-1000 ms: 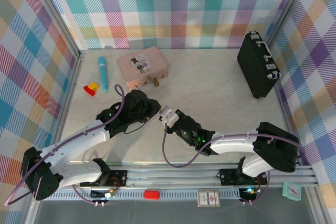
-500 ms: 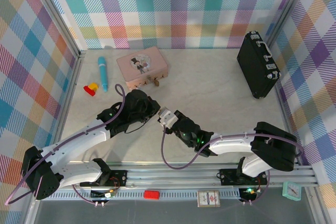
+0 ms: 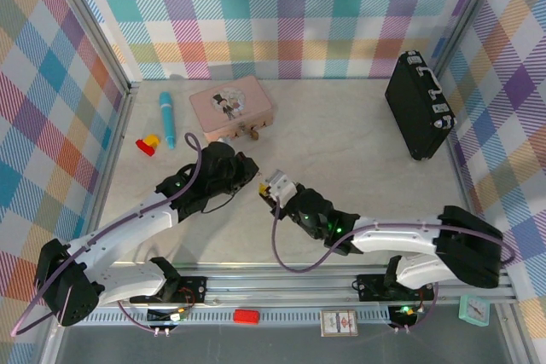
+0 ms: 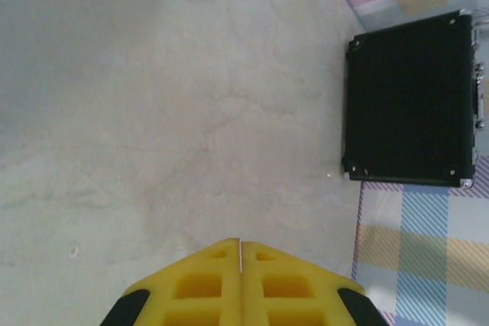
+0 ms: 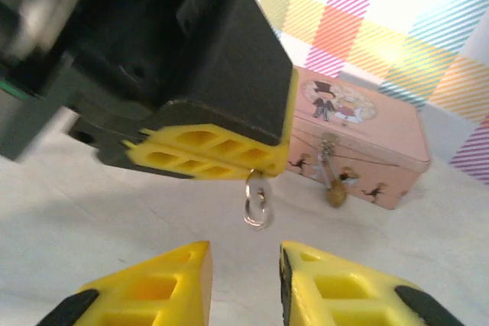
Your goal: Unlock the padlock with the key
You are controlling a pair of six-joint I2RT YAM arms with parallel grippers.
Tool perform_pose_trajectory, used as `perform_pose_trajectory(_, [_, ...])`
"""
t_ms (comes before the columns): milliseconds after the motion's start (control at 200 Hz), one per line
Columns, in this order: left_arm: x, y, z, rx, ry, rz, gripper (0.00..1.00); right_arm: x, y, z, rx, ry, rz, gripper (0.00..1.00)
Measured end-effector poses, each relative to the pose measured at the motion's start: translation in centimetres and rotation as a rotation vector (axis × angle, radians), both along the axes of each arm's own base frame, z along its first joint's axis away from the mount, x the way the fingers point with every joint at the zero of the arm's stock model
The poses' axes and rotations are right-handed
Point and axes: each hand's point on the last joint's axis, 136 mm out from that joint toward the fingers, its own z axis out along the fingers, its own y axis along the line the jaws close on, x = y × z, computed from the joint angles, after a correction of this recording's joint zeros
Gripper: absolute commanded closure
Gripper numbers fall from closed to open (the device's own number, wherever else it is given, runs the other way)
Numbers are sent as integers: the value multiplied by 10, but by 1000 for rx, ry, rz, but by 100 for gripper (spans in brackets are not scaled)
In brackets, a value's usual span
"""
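The left gripper (image 3: 253,178) has edged toward the pink tin (image 3: 230,106). The key (image 4: 241,254) is a thin sliver clamped between its closed fingers, just in front of the tin, with its ring (image 5: 257,205) dangling. The small brass padlock (image 5: 335,195) hangs at the tin's front latch. The right gripper (image 5: 244,280) gapes below the ring. This looks like a regrasp; the next move needs the key's blade exposed and aimed.

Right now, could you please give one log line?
left gripper: shut on thin metal key; right gripper: open; brass padlock: on pink tin
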Motion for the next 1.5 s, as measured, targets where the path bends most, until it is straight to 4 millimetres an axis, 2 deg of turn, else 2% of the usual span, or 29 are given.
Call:
perform_pose_trajectory(115, [7, 1, 7, 5, -48, -16, 100, 1, -13, 10, 104, 95, 0, 51])
perform_pose_trajectory(225, [9, -2, 14, 11, -94, -44, 100, 5, -27, 7, 203, 250, -10, 50])
perform_pose_trajectory(320, [11, -8, 23, 6, -153, -84, 100, 22, -46, 8, 358, 444, -46, 49])
perform_pose_trajectory(420, [12, -17, 35, 3, -226, -147, 100, 40, -61, 8, 532, 641, -69, 42])
perform_pose_trajectory(505, [11, -23, 44, 15, -293, -204, 100, 46, -59, 16, 677, 767, -19, 37])
perform_pose_trajectory(600, [8, -30, 52, 27, -360, -269, 100, 45, -50, 29, 779, 846, 82, 35])
perform_pose_trajectory(815, [2, -44, 72, -6, -467, -365, 100, 28, -37, 64, 849, 848, 284, 36])
perform_pose_trajectory(1070, [-3, -61, 92, -105, -528, -437, 100, 19, -37, 81, 861, 804, 360, 38])
perform_pose_trajectory(1305, [-9, -67, 100, -161, -536, -470, 100, 14, -37, 90, 866, 777, 403, 48])
perform_pose_trajectory(1500, [-11, -68, 100, -172, -531, -480, 100, 11, -37, 95, 868, 758, 430, 59])
